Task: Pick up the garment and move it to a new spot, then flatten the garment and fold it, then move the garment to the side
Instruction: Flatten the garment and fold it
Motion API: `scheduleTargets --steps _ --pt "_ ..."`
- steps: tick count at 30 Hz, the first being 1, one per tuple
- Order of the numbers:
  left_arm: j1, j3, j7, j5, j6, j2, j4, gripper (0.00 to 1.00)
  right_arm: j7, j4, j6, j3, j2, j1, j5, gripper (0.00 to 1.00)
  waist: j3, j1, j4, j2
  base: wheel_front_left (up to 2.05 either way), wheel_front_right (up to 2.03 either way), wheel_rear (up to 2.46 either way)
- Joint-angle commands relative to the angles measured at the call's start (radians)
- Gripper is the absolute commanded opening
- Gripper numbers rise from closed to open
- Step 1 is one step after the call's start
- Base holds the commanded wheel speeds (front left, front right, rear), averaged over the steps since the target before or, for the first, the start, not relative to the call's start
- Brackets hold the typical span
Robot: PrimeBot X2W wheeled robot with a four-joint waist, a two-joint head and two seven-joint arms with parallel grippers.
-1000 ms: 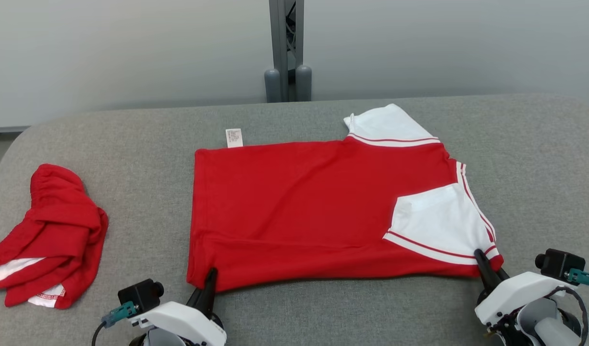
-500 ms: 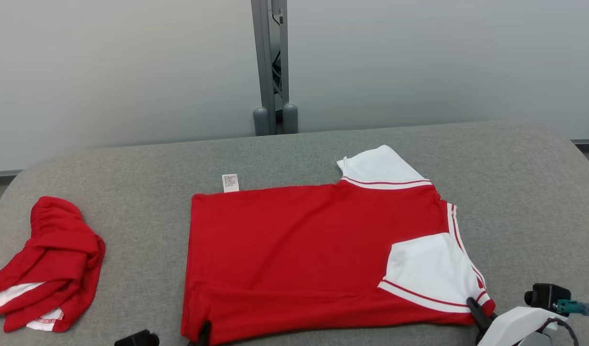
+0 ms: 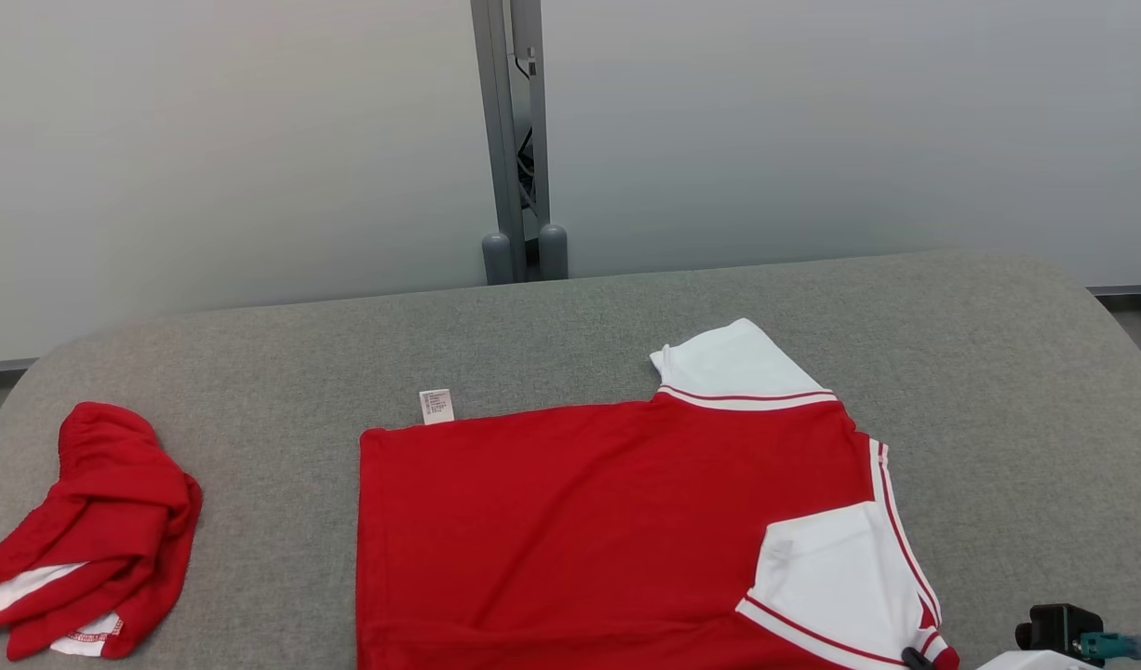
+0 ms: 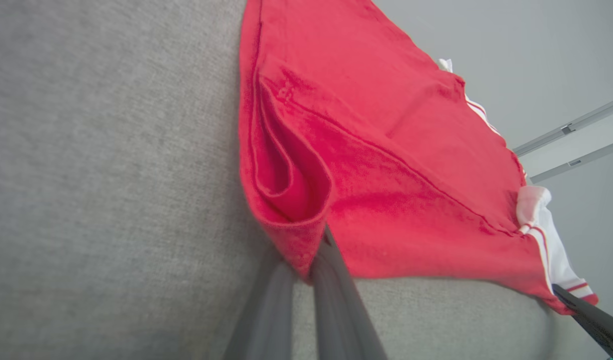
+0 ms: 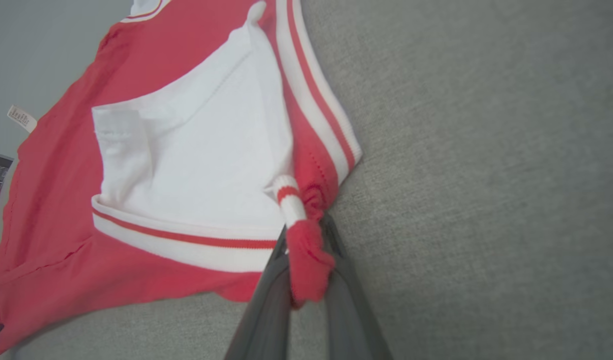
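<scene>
Left gripper (image 4: 314,260): fingers pressed fully together on the hem corner of the red and white T-shirt (image 3: 608,530). The red cloth bulges into a loose pocket-like fold just ahead of the fingertips.
Right gripper (image 5: 306,245): nearly closed, with a wad of red cloth and a striped white band pinched between its fingers (the neck-end corner of the shirt).
T-shirt position: spread on the grey fabric table (image 3: 254,372) ahead of both grippers. Its near edge runs from one pinch to the other, with the hem at the left gripper's end and the sleeves at the right gripper's end.
Folded sleeve (image 5: 201,150): white with a red-striped band, lying turned in over the red body just ahead of the right gripper and on its inner side.
Far sleeve (image 3: 733,368): white, flat on the table well beyond the right gripper, at the shirt's far edge.
Care label (image 3: 436,407): a small white tag poking from the far edge of the shirt onto the table, well ahead of the left gripper.
Crumpled red garment (image 3: 96,530): a heap with white lining showing, out to the left gripper's outer side and well apart from the shirt.
Between the grippers: the shirt's near edge hangs slightly slack.
Wrist camera (image 3: 1059,628): a dark block just outside the right gripper.
Metal post (image 3: 510,140): grey and upright against the pale wall, beyond the table's far edge.
</scene>
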Motion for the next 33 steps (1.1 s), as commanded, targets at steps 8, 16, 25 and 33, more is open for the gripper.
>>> scheduleTargets --steps 8,16,25,33 --pt "0.015 0.01 -0.001 0.012 0.018 0.005 -0.007 0.23 0.028 -0.025 -0.001 -0.038 -0.026 0.036 -0.012 1.0 -0.001 0.0 0.004 -0.0001 0.0 0.0 0.0" --pt "0.053 0.077 0.001 -0.029 0.045 0.016 -0.011 1.0 -0.009 0.0 -0.001 -0.134 -0.046 0.021 -0.027 1.0 -0.008 0.0 -0.002 -0.0001 0.0 0.0 0.0" --pt "0.045 0.276 -0.001 0.253 0.128 0.067 -0.272 1.0 -0.216 -0.009 0.0 -0.219 -0.099 -0.062 -0.177 1.0 -0.013 0.0 0.015 -0.0001 0.0 0.0 0.0" --pt "-0.013 0.406 -0.001 0.601 0.128 0.004 -0.535 1.0 -0.273 -0.297 0.0 -0.356 -0.067 -0.081 -0.46 1.0 0.003 0.0 0.006 -0.0001 0.0 0.0 0.0"
